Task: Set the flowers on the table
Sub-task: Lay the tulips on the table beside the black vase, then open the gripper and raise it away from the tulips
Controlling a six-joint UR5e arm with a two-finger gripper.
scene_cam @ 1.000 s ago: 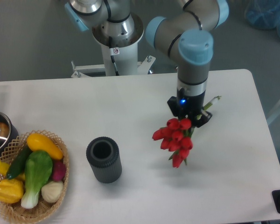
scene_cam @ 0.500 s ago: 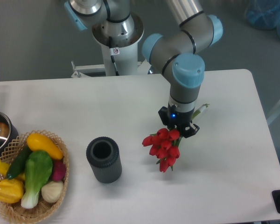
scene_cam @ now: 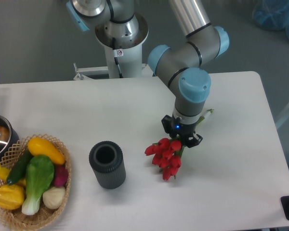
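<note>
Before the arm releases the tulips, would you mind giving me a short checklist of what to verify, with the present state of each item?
1. Claw grips the flowers: ok, it is closed on the stems, with the blooms sticking out below it.
2. Flowers over the table: ok, well inside its edges.
3. Landing spot clear: ok, bare white surface around the bunch.
4. Gap to the dark vase: ok, blooms are clearly apart from it.
5. Flowers resting on the table: cannot tell, a top view does not show height.
6. Wicker basket out of the way: ok, far left.
</note>
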